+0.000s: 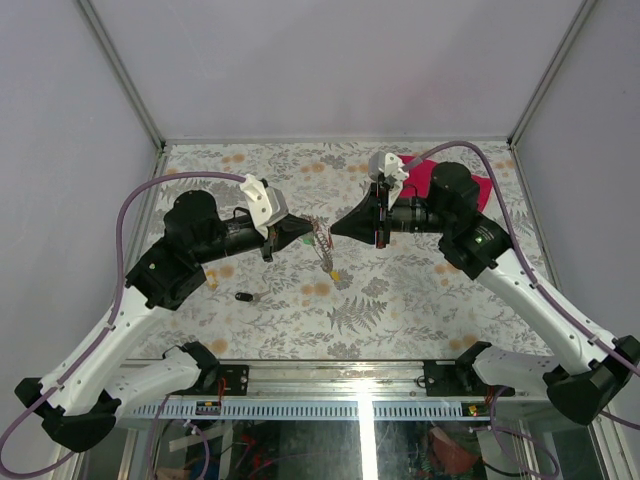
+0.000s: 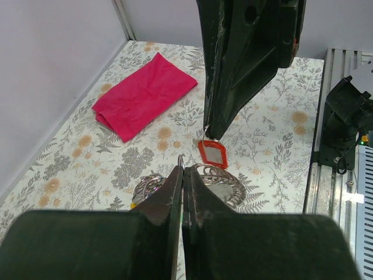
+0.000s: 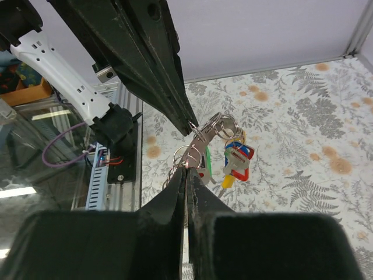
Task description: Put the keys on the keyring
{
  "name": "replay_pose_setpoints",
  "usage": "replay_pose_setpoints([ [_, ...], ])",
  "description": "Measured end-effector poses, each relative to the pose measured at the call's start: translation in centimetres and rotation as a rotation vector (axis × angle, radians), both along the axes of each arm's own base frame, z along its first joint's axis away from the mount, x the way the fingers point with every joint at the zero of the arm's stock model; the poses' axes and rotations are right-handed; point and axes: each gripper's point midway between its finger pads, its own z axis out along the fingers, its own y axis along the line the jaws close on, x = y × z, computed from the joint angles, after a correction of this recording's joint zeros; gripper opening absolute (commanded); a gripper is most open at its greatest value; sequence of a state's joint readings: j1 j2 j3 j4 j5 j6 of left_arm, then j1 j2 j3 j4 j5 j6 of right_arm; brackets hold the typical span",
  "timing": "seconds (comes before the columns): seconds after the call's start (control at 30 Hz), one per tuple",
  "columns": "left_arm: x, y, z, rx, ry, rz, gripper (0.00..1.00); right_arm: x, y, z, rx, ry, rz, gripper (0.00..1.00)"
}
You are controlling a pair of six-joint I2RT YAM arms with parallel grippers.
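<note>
The keyring (image 1: 321, 238), silvery rings on a chain-like strand, hangs in the air between my two grippers. My left gripper (image 1: 303, 232) is shut on one end of it; in the left wrist view its tips (image 2: 182, 171) pinch a ring (image 2: 181, 160). My right gripper (image 1: 337, 228) is shut on a silvery ring right at the strand. In the right wrist view its tips (image 3: 186, 172) close at a ring, with blue, red and yellow tags (image 3: 236, 160) and a green tag (image 3: 205, 158) dangling below. A small black piece (image 1: 243, 297) lies on the table.
A folded red cloth (image 1: 432, 176) lies at the back right under the right arm and also shows in the left wrist view (image 2: 143, 93). The floral table (image 1: 400, 300) is walled on three sides. A metal rail (image 1: 330, 368) runs along the near edge.
</note>
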State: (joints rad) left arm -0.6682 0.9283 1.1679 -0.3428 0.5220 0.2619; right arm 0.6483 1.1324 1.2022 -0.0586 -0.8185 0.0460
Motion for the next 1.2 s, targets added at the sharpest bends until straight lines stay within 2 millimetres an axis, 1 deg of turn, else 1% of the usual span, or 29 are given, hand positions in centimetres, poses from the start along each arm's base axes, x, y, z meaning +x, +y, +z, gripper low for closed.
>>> replay_pose_setpoints([
  [0.37,0.1,0.1,0.0,0.001,0.0,0.008,0.0,-0.2,1.2,-0.4,0.008,0.089,0.047,0.0],
  [0.57,0.2,0.0,-0.1,0.003,0.003,0.007,0.0,-0.1,1.8,-0.2,0.019,0.1,0.055,0.0],
  [0.83,0.2,0.0,-0.1,0.004,0.003,0.007,0.0,-0.2,2.0,0.3,0.03,0.1,0.057,0.0],
  [1.2,0.2,0.0,-0.1,0.003,0.004,0.006,0.0,0.9,2.0,-0.2,0.019,0.11,-0.004,0.0],
])
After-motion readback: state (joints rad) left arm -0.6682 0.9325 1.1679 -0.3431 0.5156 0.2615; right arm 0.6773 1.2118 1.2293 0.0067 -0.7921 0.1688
